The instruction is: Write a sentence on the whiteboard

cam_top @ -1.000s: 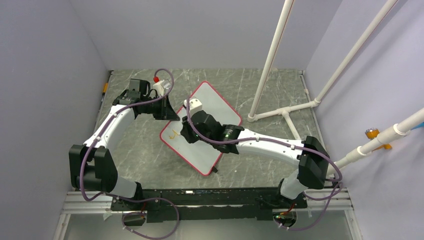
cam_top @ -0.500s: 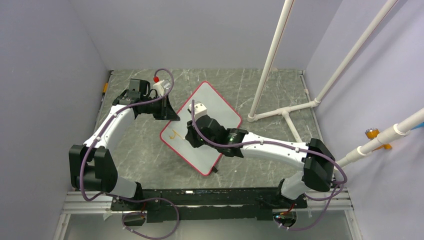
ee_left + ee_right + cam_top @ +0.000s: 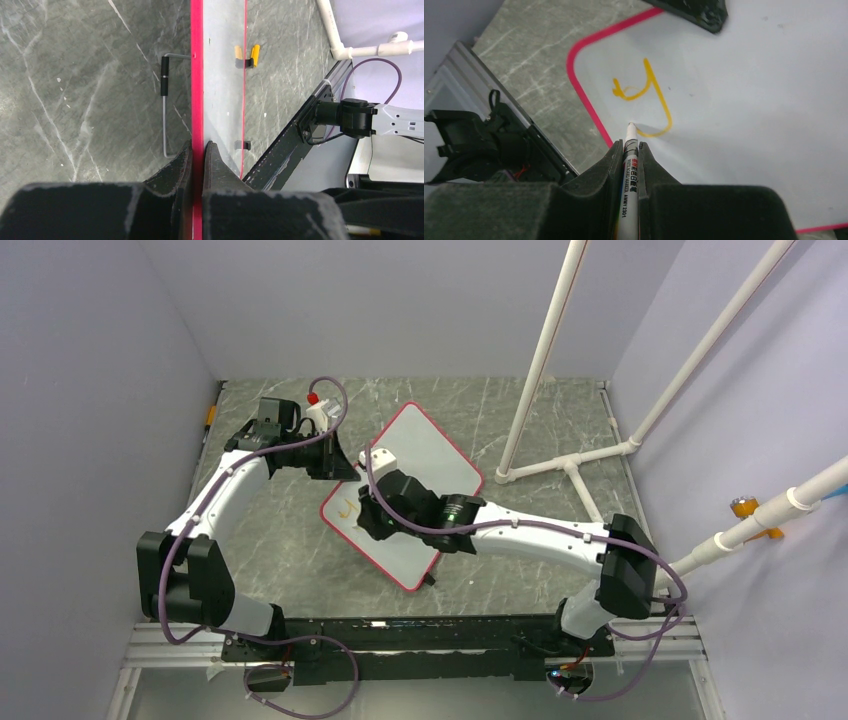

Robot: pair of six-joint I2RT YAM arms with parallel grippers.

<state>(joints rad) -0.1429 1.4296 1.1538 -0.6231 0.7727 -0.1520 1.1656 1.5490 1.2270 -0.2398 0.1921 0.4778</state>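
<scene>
Both your grippers are clamped: left gripper (image 3: 197, 147) on the edge of the whiteboard (image 3: 425, 445) (steadying it), right gripper (image 3: 630, 145) on the marker (image 3: 629, 167) starting the sentence (image 3: 655, 86).

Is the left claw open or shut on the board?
Shut: the left claw pinches the board by its red edge, from both sides.

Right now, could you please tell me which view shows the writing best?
The right wrist view: the writing is large and sharp, with the marker tip near its tail. The top view shows only a tiny orange mark. The left wrist view sees the whiteboard edge-on, no writing.
</scene>
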